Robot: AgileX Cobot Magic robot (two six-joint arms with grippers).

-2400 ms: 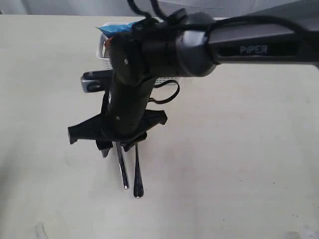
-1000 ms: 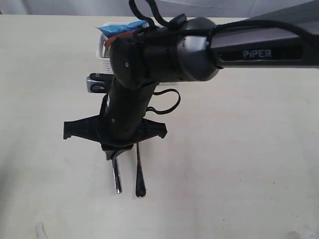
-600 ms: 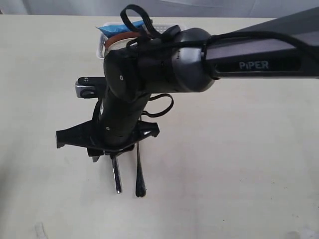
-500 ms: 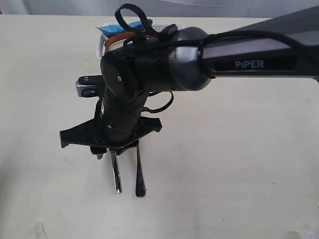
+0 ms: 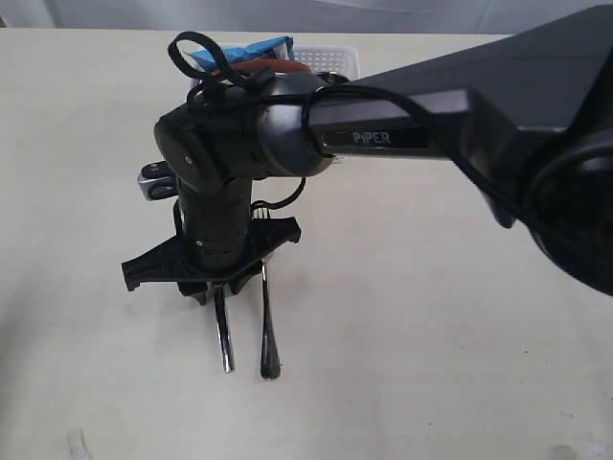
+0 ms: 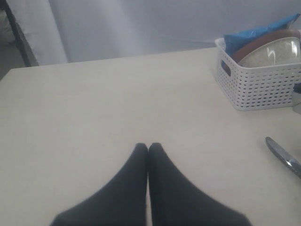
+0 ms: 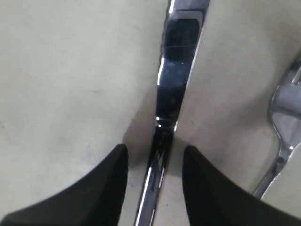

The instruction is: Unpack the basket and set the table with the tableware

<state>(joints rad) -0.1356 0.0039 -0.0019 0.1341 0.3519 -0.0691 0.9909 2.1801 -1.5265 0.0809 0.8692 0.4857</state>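
On the table (image 5: 431,335) a steel knife (image 5: 224,337) and a steel fork (image 5: 266,340) lie side by side. My right gripper (image 5: 220,292) stands over the knife's far end. Seen from the right wrist, that gripper (image 7: 154,157) is open: the knife (image 7: 176,80) runs between the black fingers (image 7: 113,183) with a gap on each side, and the fork (image 7: 282,117) lies beside it. My left gripper (image 6: 148,147) is shut and empty above bare tabletop. The white basket (image 6: 258,89) holds a brown-red plate (image 6: 263,41) and a pale bowl (image 6: 277,52).
A blue snack packet (image 5: 239,48) sticks out of the basket (image 5: 330,57) at the table's far side. The right arm (image 5: 431,125) stretches across from the right and hides most of the basket. The knife's tip (image 6: 282,155) shows in the left wrist view.
My right gripper has narrowed a little and is closing on the knife, which now lies flat beside the fork. The right arm's wrist has swung a little to the left.
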